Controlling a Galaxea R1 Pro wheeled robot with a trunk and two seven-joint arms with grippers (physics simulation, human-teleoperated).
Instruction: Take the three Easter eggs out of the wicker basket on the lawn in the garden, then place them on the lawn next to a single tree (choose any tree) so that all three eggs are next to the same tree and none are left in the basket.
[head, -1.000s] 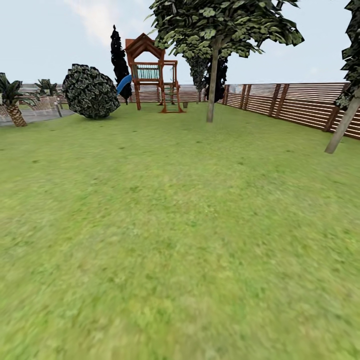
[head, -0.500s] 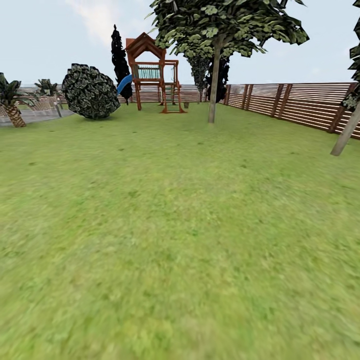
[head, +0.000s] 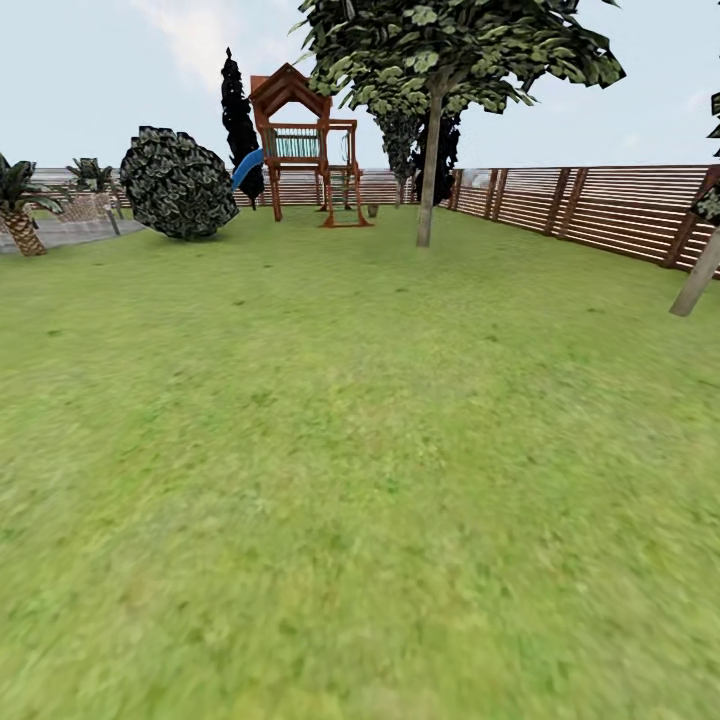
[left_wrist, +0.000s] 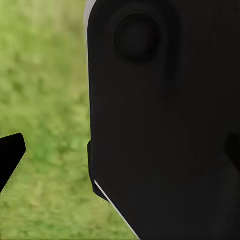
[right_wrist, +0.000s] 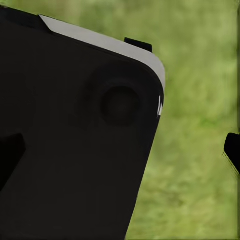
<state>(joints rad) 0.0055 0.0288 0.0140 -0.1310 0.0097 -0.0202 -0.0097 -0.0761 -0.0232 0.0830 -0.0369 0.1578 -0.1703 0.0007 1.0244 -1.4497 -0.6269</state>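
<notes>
Tree (head: 428, 170) crown cut off above lawn (head: 350, 450)

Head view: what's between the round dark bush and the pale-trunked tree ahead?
The wooden play frame with its blue slide stands farther back between the bush and the tree; nearer, the lawn there is just grass.

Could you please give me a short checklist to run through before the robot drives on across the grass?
1. Path ahead on the wide mottled green lawn: no obstacle in the head view, ok.
2. Target tree with the straight pale grey-brown trunk: in sight ahead, ok.
3. Brown horizontal-slat wooden fence: off to the right, apart from the path, ok.
4. Round dark leafy bush and red-brown wooden play frame: far off, left of the tree, ok.
5. Egg held in either gripper: dark housing blocks both wrist views, cannot tell.
6. Basket and eggs located: cannot tell.
</notes>
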